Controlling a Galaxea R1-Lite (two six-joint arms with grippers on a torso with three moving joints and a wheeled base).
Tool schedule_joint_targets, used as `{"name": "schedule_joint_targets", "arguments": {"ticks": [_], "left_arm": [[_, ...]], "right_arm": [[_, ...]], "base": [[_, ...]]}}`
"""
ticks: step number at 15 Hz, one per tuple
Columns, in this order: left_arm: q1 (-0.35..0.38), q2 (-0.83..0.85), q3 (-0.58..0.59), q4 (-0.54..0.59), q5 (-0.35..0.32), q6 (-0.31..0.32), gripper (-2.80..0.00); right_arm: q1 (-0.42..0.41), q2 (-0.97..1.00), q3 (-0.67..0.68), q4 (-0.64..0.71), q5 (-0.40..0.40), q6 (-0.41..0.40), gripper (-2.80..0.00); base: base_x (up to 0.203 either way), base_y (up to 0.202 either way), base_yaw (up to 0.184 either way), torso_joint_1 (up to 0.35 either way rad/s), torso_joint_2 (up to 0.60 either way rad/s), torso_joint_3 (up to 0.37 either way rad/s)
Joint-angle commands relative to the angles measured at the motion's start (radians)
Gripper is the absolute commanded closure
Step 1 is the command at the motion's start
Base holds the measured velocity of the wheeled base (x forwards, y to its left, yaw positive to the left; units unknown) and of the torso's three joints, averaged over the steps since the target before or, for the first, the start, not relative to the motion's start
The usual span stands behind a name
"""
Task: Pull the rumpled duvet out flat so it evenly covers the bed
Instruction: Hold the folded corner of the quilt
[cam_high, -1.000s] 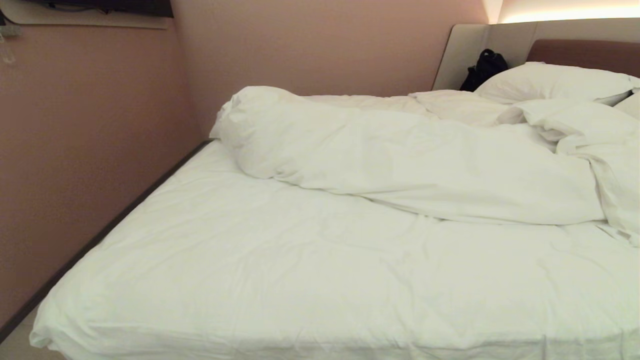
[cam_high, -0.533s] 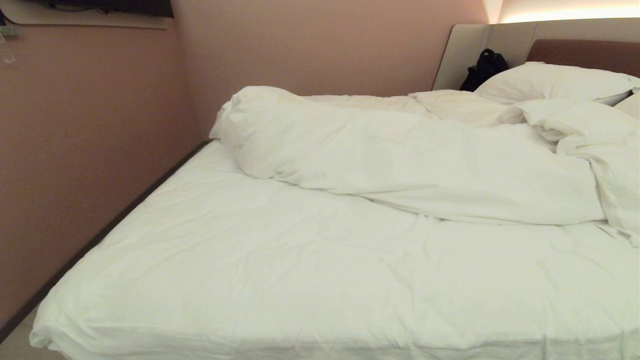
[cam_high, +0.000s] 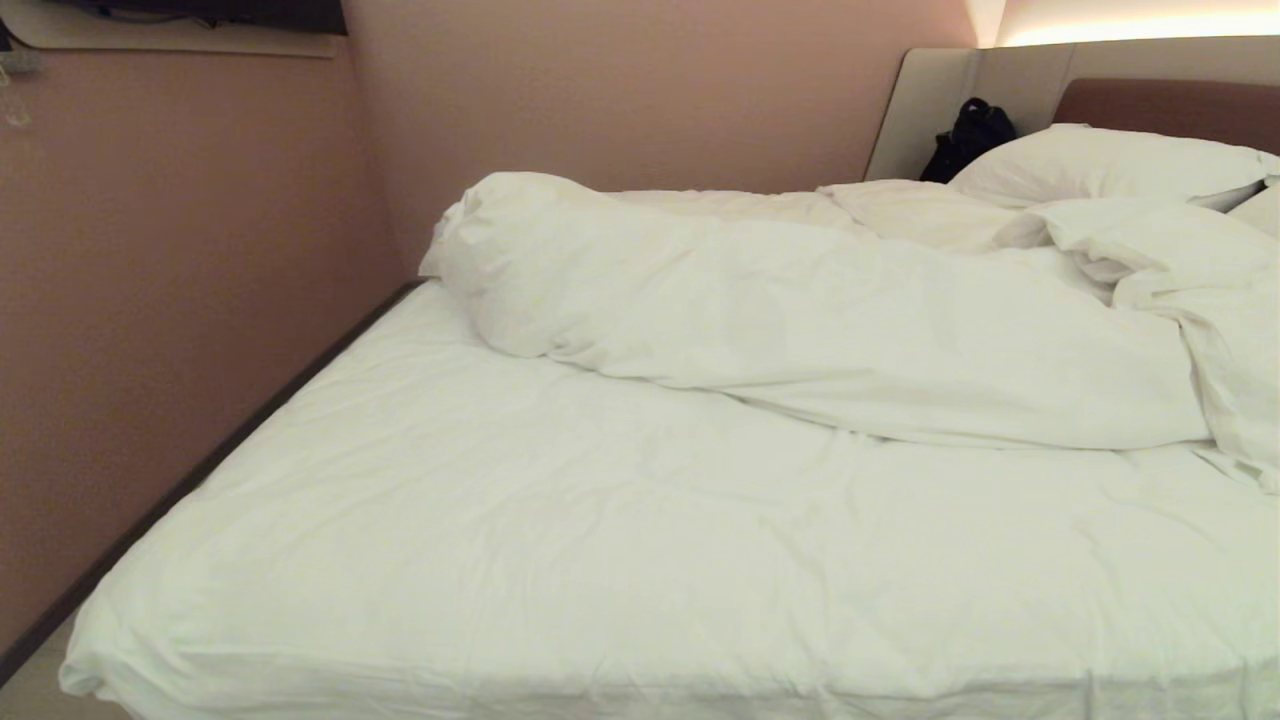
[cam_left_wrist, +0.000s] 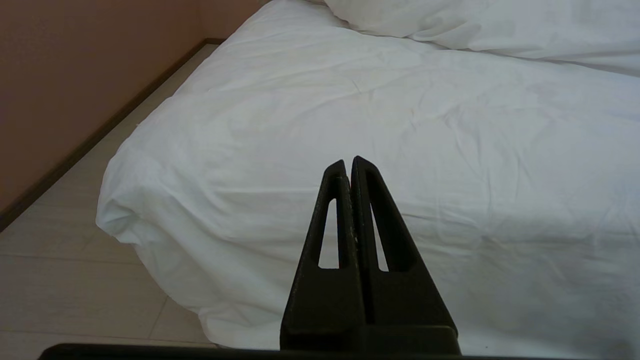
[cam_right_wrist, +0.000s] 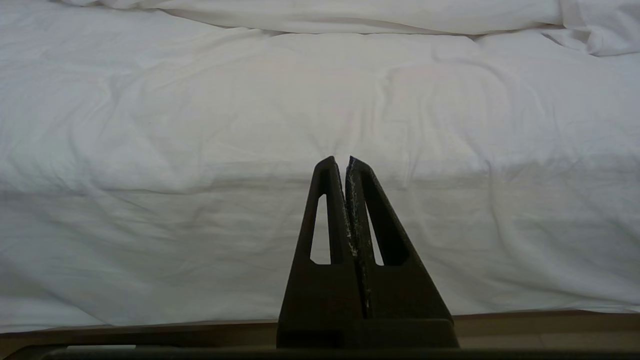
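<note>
Duvet (cam_high: 800, 320) bunched across bed (cam_high: 500, 560).

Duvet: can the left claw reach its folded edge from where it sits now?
Probably not yet. The left claw sits shut off the bed's foot; the duvet lies bunched far up the bed. Nothing blocks the way.

The black, wedge-shaped left gripper (cam_left_wrist: 348, 162) has its two slotted fingers pressed together, holding nothing. The matching black right gripper (cam_right_wrist: 341, 161) is likewise closed and empty.

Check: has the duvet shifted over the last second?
No. The duvet keeps its place against the black bag and the headboard.
</note>
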Motion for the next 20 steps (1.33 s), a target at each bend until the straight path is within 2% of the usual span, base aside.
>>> {"name": "schedule_joint_targets", "arguments": {"ticks": [1, 20], "left_arm": [[0.001, 0.000, 0.000, -0.001, 0.000, 0.000, 0.00], [0.000, 0.000, 0.000, -0.001, -0.001, 0.001, 0.00]], "right_arm": [[0.000, 0.001, 0.000, -0.001, 0.000, 0.000, 0.00], [0.001, 0.001, 0.000, -0.001, 0.000, 0.003, 0.00]], "base": [[0.000, 0.000, 0.000, 0.000, 0.00, 0.000], [0.000, 0.000, 0.000, 0.000, 0.00, 0.000]]}}
